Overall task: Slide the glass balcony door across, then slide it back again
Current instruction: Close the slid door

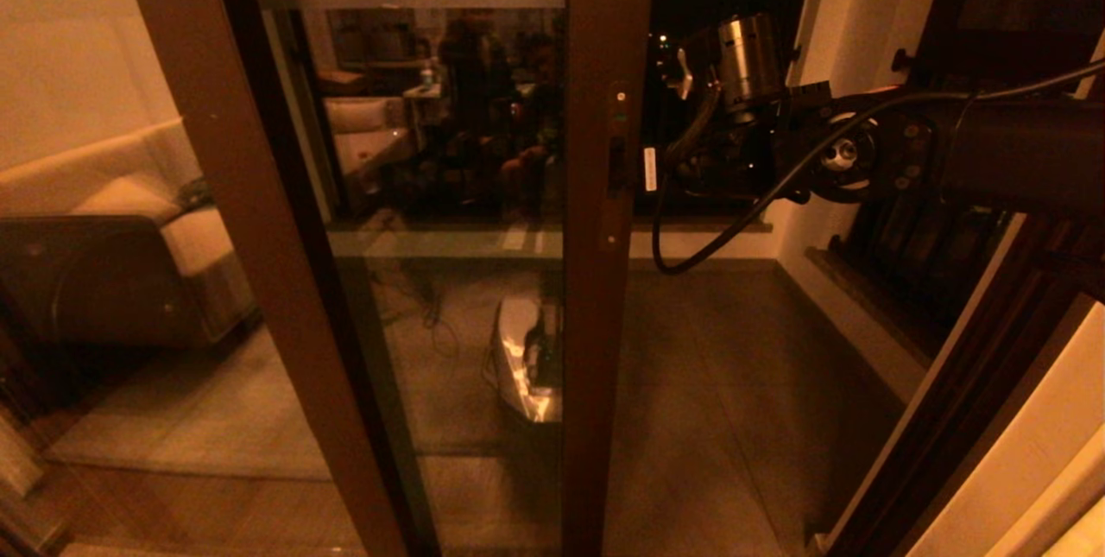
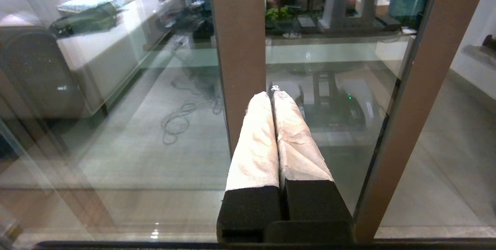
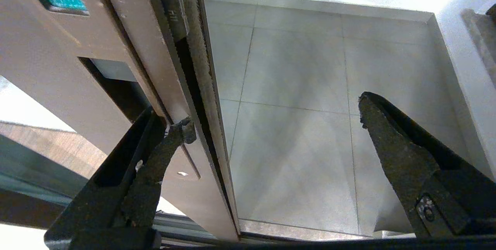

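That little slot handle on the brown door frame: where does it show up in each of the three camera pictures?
Head view: the handle slot sits mid-height on the door's upright stile, centre of the picture, level with the right tool.
Left wrist view: not in it; only brown frame bars and glass show.
Right wrist view: the dark recess is at the left, with one open finger against the stile.
Shared landmark: the tiled balcony floor.

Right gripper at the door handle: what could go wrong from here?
1. The right gripper is open, and only one fingertip sits at the edge of the glass balcony door by the handle slot. That thin contact may slip off when it pushes.
2. The cable hangs in a loop beside the door's edge and could catch on it.
The left gripper is shut and parked.
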Tool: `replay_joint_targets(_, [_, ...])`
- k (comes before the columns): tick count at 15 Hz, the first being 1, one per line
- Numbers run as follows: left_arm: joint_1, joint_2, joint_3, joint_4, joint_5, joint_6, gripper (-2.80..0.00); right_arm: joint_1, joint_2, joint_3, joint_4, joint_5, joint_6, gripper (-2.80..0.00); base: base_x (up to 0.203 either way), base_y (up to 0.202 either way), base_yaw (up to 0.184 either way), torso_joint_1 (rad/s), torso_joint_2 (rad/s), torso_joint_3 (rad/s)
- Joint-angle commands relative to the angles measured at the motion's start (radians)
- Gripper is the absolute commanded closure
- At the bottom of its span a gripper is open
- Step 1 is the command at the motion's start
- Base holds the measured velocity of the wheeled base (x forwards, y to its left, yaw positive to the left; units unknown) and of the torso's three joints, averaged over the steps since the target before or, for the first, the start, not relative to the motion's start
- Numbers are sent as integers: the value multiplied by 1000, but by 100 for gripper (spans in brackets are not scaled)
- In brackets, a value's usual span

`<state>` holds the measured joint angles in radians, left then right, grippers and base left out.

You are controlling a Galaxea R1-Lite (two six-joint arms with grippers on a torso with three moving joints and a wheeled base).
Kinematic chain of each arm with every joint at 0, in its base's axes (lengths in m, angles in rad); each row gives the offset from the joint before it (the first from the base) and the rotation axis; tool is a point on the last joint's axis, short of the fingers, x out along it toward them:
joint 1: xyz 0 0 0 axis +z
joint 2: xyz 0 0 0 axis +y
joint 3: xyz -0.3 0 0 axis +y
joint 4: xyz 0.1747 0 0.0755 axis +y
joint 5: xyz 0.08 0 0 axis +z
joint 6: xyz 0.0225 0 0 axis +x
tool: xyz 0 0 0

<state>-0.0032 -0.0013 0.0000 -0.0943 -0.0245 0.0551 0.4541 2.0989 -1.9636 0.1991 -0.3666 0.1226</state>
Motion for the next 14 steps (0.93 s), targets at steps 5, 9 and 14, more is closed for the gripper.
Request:
replay_joint_targets(5, [0,0,35,-1,0,0,0,-10,-5,2,0,-6,2,-280,0,0,0,0,0,0])
replay_joint_targets(9, [0,0,35,-1,0,0,0,-31,-5,9,0,-8,4,-280,0,0,0,0,0,0])
replay_joint_targets(14, [0,0,35,-1,0,0,0,-37,-28,21,0,-8,8,-280,0,0,0,0,0,0])
